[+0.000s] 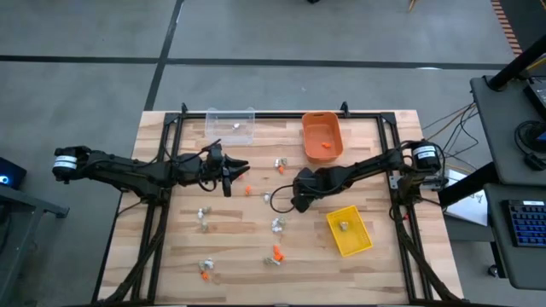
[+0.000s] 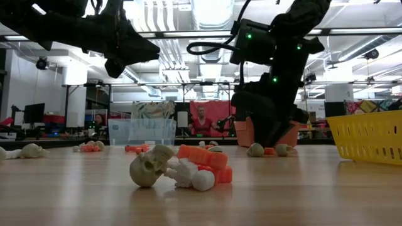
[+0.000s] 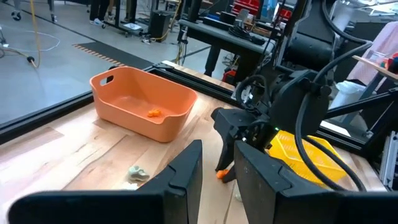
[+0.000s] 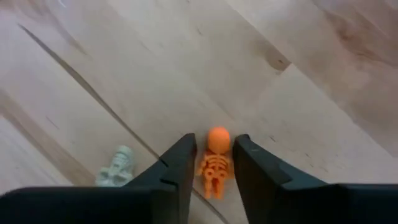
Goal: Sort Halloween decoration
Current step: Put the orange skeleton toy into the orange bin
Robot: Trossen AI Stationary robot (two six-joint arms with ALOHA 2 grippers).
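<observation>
The right gripper [image 4: 211, 171] is down at the desk [image 1: 375, 264] near the centre of the high view, its jaws narrowed around a small orange skeleton [image 4: 215, 160] that lies flat on the wood; the fingers flank its torso closely, though whether they already pinch it I cannot tell. A pale skull trinket [image 4: 115, 168] sits just beside it, outside the jaws. The left gripper [image 1: 229, 173] hovers left of centre, jaws narrow and holding nothing visible. More trinkets are scattered across the lower middle of the desk. The orange bin [image 1: 322, 136] at upper centre already holds an orange piece, the yellow bin [image 1: 350, 230] at lower right a pale one, and the clear bin [image 1: 230, 124] is at upper left. The skeleton looks light, stiff, moulded plastic with thin limbs, likely to skid or flip; gripping across the ribcage seems safest.
</observation>
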